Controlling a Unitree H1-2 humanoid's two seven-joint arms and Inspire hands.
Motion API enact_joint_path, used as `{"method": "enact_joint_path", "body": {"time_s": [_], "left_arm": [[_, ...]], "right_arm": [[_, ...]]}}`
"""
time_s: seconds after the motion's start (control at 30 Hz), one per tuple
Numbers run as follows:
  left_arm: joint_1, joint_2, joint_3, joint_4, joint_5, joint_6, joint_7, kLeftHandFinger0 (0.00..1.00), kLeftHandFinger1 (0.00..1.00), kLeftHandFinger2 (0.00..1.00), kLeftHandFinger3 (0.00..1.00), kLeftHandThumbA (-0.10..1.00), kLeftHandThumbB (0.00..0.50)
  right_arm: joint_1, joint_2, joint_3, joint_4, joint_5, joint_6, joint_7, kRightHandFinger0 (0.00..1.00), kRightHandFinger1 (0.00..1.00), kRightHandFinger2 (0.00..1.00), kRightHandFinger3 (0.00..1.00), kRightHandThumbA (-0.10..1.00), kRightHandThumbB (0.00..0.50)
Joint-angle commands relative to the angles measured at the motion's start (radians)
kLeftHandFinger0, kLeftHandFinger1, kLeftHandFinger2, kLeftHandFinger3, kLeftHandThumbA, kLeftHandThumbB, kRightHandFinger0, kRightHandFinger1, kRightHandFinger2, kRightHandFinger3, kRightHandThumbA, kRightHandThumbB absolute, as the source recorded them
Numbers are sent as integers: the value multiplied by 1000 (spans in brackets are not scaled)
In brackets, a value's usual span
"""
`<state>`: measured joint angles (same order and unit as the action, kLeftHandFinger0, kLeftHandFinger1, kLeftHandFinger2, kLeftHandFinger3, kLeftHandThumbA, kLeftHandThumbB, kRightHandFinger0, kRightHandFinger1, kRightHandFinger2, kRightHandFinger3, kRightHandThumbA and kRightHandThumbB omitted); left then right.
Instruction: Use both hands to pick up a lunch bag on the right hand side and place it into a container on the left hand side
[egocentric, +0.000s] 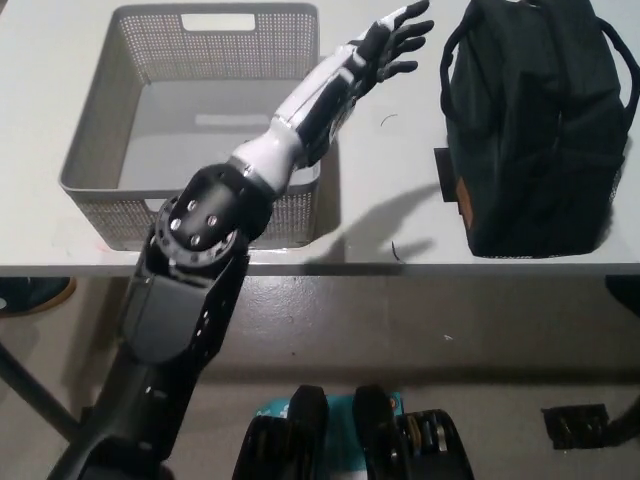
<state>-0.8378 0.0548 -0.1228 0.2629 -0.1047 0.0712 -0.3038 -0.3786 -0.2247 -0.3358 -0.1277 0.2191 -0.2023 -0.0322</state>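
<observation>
On the white table (380, 190), toward its right side, I am seeing the dark lunch bag (535, 130) lying flat, its carry straps looping out at the sides, with nothing gripping it. The left hand (392, 42) is reaching over the table with fingers spread and holding nothing, hovering between the bag and the grey perforated container (195, 205), just beside the bag's left edge but apart from it. The forearm is crossing above the container's right rim. The container is sitting on the left, nothing visible inside. The right hand is lying outside my view, so I cannot tell its state.
</observation>
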Motion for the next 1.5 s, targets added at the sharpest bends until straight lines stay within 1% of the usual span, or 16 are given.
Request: {"method": "enact_joint_path", "body": {"time_s": [0.0,0.1,0.23,0.4,0.43,0.6,0.67,0.73,0.77,0.8,0.9,0.97,1.03,1.17,1.3,1.47], "left_arm": [[-114,-37,36,69,-37,50,21,1000,1000,1000,1000,1000,444],[-178,-62,61,149,-38,49,40,1000,1000,1000,1000,1000,475],[-228,-79,65,195,-29,51,30,1000,1000,1000,1000,1000,494],[-277,-100,70,261,-18,42,34,1000,1000,1000,1000,1000,455],[-292,-108,73,284,-15,53,43,1000,1000,1000,1000,1000,444],[-345,-126,79,392,1,7,58,1000,1000,1000,1000,1000,427],[-379,-132,77,477,25,-36,90,1000,1000,1000,1000,1000,439],[-412,-133,69,561,53,-63,127,1000,1000,1000,1000,1000,489],[-419,-133,66,578,60,-63,136,1000,1000,1000,1000,1000,494],[-439,-133,66,626,64,-74,146,1000,1000,1000,1000,1000,500],[-475,-127,73,704,62,-93,157,1000,1000,1000,1000,1000,496],[-506,-119,91,767,56,-143,181,1000,1000,1000,1000,1000,454],[-520,-122,112,791,45,-160,213,1000,1000,1000,1000,1000,446],[-558,-152,234,860,-22,-257,380,1000,1000,1000,1000,1000,435],[-571,-185,302,888,-38,-303,480,1000,1000,1000,1000,1000,393],[-574,-216,300,944,8,-303,573,1000,1000,1000,1000,1000,330]], "right_arm": [[-94,-35,-28,83,181,42,41,1000,1000,1000,1000,1000,328],[-152,-40,-34,164,208,50,50,1000,1000,1000,1000,1000,305],[-213,-45,-41,218,250,81,54,1000,1000,1000,1000,1000,315],[-281,-53,-59,295,310,114,67,1000,1000,1000,1000,1000,328],[-315,-51,-63,346,322,119,68,1000,1000,1000,1000,1000,362],[-386,-52,-79,467,367,131,93,1000,1000,1000,1000,1000,326],[-422,-51,-92,557,407,137,133,1000,1000,1000,1000,1000,347],[-453,-53,-105,643,433,136,171,1000,1000,1000,1000,1000,357],[-457,-52,-107,659,436,134,180,1000,1000,1000,1000,1000,301],[-475,-52,-116,712,445,125,200,1000,1000,1000,1000,1000,349],[-496,-41,-122,784,451,103,232,1000,1000,1000,1000,1000,342],[-502,-36,-126,802,456,100,244,1000,1000,1000,1000,1000,336],[-504,-35,-128,808,457,100,246,1000,1000,1000,1000,1000,333],[-505,-31,-129,833,459,91,269,1000,1000,1000,1000,1000,325],[-500,-26,-114,843,440,72,279,1000,1000,1000,1000,1000,327],[-487,-11,-107,813,433,81,270,1000,1000,1000,1000,1000,316]]}}
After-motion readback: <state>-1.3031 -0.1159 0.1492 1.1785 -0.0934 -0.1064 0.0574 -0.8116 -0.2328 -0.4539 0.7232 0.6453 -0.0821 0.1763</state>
